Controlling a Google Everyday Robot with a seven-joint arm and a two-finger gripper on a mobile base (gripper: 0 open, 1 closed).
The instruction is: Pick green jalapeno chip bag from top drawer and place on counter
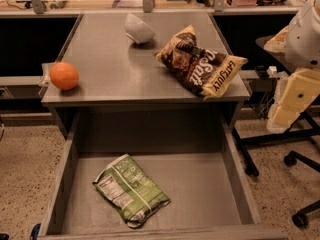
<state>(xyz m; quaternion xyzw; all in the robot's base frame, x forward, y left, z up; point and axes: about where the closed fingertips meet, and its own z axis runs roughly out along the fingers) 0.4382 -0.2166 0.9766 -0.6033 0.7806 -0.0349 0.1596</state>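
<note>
Bag, green with a white nutrition panel, lies flat on the bottom of the open top drawer, well below and left of the gripper. The gripper hangs just off the right edge of the counter, fully open. Leftward from it on the counter: brown-and-yellow chip bag, white bowl, orange.
</note>
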